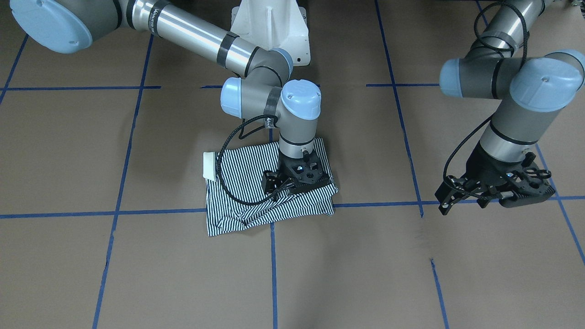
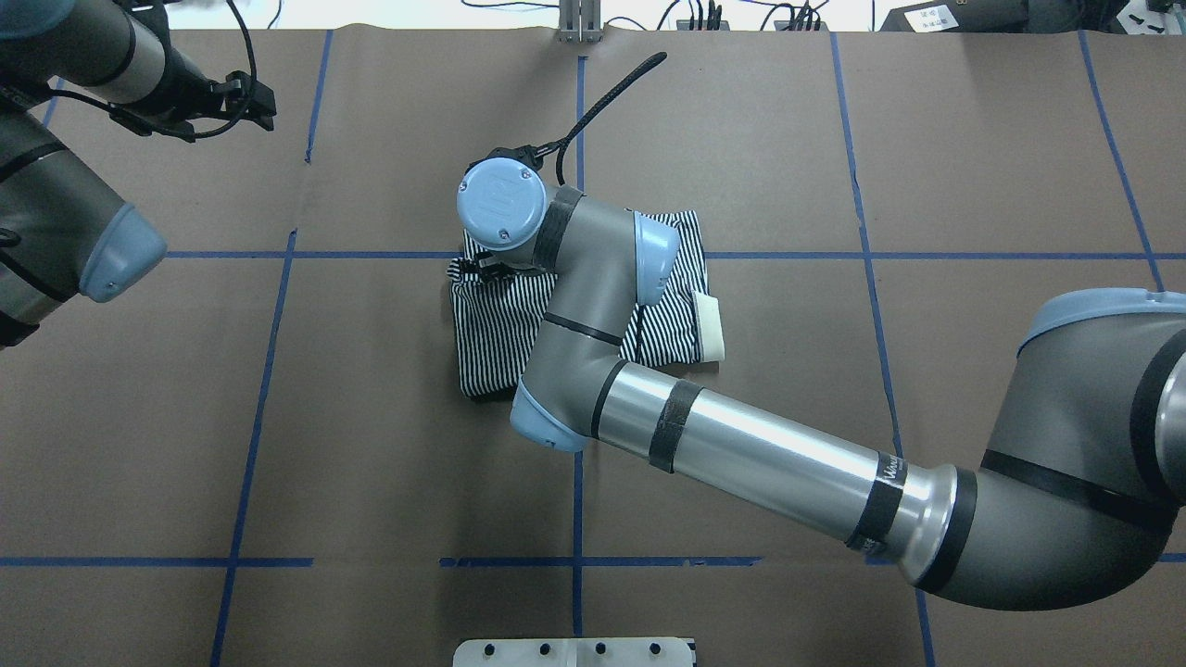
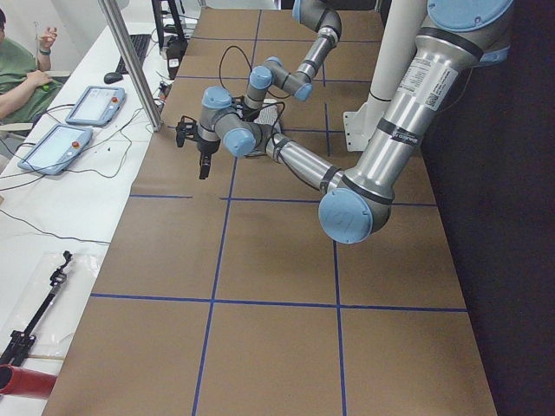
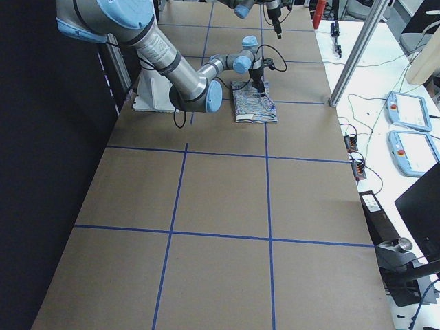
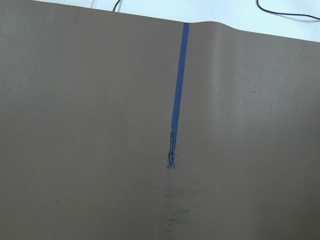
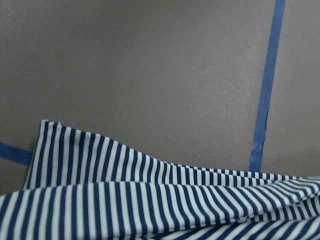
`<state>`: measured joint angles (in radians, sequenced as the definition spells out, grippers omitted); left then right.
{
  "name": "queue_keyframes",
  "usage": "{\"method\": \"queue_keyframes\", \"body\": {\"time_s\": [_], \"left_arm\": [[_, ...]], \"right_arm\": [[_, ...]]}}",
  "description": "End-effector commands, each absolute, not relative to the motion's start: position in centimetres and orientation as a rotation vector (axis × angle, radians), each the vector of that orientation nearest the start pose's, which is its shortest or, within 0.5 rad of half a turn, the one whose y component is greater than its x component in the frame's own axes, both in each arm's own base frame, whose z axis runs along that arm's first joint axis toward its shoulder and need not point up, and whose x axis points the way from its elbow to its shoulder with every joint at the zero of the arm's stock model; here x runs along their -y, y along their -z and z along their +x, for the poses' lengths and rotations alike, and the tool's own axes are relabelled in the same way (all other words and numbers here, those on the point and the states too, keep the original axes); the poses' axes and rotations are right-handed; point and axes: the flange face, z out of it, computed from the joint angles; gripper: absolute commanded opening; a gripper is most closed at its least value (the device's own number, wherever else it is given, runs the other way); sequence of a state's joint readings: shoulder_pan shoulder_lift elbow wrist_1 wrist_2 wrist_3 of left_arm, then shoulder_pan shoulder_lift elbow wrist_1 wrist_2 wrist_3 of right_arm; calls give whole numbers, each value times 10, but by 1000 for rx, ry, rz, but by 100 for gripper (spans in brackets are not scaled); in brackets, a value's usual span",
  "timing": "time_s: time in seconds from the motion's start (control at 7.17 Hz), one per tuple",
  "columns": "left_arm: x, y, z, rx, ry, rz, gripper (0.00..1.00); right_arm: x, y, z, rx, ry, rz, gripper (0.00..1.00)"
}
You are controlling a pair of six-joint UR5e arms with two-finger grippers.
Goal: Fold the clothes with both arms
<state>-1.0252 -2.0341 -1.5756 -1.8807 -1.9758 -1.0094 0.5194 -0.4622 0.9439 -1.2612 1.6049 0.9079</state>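
Across the table from the robot, you see the striped polo shirt (image 1: pixel 256 201) lying folded into a rough rectangle on the brown surface (image 1: pixel 365 274). It sits over a crossing of blue tape lines (image 1: pixel 155 212), and its cream collar (image 1: pixel 210 165) shows at the view's left end. The right gripper (image 1: pixel 297 180) is down on top of the shirt, touching the cloth. You cannot tell from here whether its jaws are wide or closed on a fold. The left gripper (image 1: pixel 491 196) hangs over bare surface on the view's right, well apart from the shirt. From overhead, the right arm's wrist covers the shirt's middle and hides most of its gripper, with stripes showing on both sides and the collar toward the view's right. The left gripper sits at the upper left with its two fingers spread and nothing between them. In the left side view, the near arm's gripper hovers above the surface close to the edge beside a white bench (image 3: pixel 52 199), where a person (image 3: pixel 17 78) sits. In the right side view, the near arm points straight down onto the shirt, which lies near the white pedestal (image 4: pixel 148 96). The left wrist camera gives you brown surface, one tape line that ends partway, and a strip of white bench beyond the edge. The right wrist camera shows striped folds close along the bottom, with bare surface and tape beyond.
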Motion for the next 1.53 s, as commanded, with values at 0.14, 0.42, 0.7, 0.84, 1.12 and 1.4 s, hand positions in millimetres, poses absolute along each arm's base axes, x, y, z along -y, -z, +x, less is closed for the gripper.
{"method": "queue_keyframes", "body": {"time_s": [0.14,0.42,0.7,0.84,1.12,1.4], "left_arm": [[626,-361,270,-814,277,277,100],[625,-361,271,-813,278,277,100],[626,-356,265,-828,273,292,100],[630,-353,248,-838,206,307,100],[643,-368,175,-830,132,350,100],[623,-411,95,-790,26,382,100]], "right_arm": [[605,-135,-669,740,76,516,100],[617,-134,-659,747,59,530,100],[650,-129,-619,787,42,489,100],[674,-145,-565,804,40,411,100],[696,-192,-446,705,129,366,100],[729,-297,-293,729,200,272,100]]}}
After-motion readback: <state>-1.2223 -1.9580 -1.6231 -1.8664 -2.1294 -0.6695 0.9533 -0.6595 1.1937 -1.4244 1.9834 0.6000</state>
